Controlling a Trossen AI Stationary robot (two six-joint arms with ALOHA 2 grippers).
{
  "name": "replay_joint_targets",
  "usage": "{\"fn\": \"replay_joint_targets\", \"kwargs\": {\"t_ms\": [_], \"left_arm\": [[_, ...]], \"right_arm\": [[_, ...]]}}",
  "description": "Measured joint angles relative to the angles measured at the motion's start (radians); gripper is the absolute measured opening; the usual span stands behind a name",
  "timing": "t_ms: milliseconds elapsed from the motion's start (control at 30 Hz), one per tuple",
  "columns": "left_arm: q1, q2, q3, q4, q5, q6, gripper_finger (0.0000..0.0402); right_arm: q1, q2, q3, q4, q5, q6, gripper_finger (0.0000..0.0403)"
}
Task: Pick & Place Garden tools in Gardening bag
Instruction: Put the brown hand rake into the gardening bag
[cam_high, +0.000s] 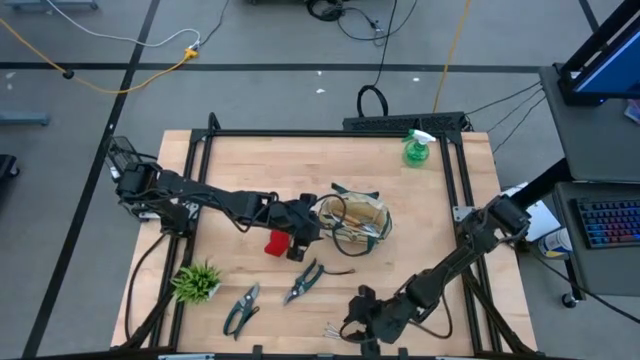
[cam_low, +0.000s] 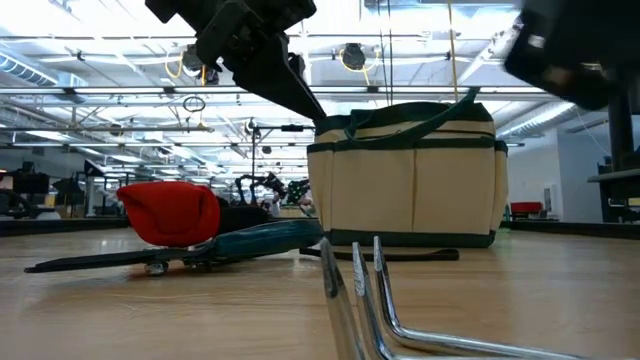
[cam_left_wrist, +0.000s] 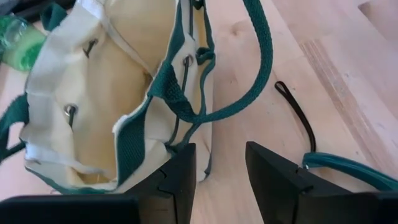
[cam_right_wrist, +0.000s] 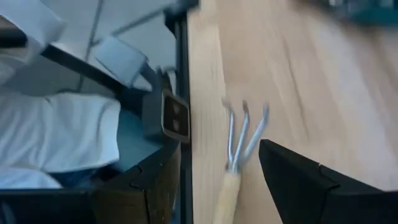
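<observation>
Two claws stand open: left claw (cam_high: 303, 243) beside the gardening bag (cam_high: 358, 218) mid-surface, holding nothing; right claw (cam_high: 352, 318) over the hand rake (cam_right_wrist: 236, 163) at the surface's (cam_high: 440, 215) near edge.

The pale wooden worktop (cam_high: 420, 215) carries the cream gardening bag (cam_high: 357, 222) near its middle, a red glove (cam_high: 274, 243) beside it, two pruning shears (cam_high: 303, 282) nearer the front, a spiky green plant tuft (cam_high: 196, 281), a green spray bottle (cam_high: 416, 148) at the back, and what looks like a hand rake (cam_right_wrist: 239, 149) at the front edge.
</observation>
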Motion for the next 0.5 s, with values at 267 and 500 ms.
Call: {"fn": "replay_joint_targets", "kwargs": {"t_ms": [267,500], "left_arm": [[-0.001,0.000,0.000,-0.032,0.000,-0.032,0.0145],[-0.001,0.000,0.000,-0.033,0.000,-0.032,0.0145]], "right_arm": [[0.058,0.005,0.013,-0.121,-0.006,0.205,0.0212],[0.075,0.060,0.012,-0.151,-0.054,0.220,0.0212]]}}
